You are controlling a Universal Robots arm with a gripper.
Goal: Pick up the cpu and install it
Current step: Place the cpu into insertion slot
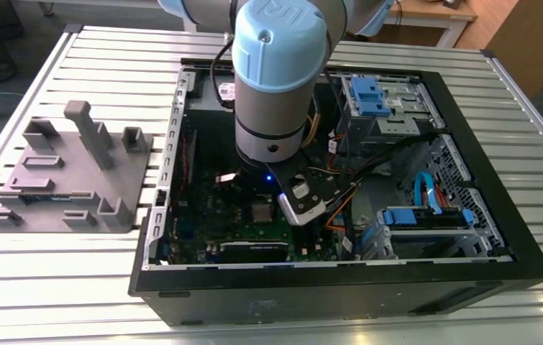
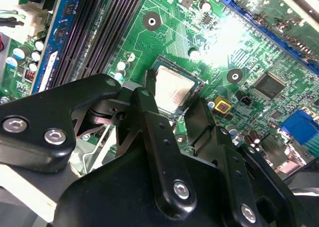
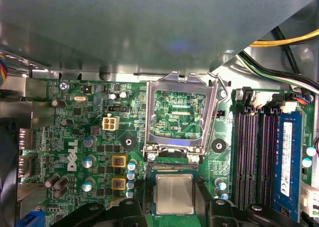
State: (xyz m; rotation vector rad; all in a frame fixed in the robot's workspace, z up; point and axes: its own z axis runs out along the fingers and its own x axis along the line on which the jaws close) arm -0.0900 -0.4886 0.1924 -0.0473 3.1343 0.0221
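The cpu (image 3: 174,193), a small silvery square chip, lies level in the motherboard's socket opening, also seen in the second wrist view as the cpu (image 2: 172,87). My gripper (image 3: 173,199) straddles it, and in both wrist views one black finger stands beside each of two opposite sides, but it is not yet shut on the chip. In the second wrist view the gripper (image 2: 173,93) reaches down onto the green board. The silver socket frame (image 3: 179,112) is flipped open beside the socket. In the exterior view the arm (image 1: 271,86) reaches down into the open computer case (image 1: 348,277).
Black memory slots (image 3: 251,152) and a blue-labelled memory stick (image 3: 286,157) lie close beside the socket. Cables (image 3: 279,62) run over one corner of the board. Drive bays (image 1: 386,108) fill the case's far side. A grey plastic fixture (image 1: 70,180) stands on the slatted table at the exterior view's left.
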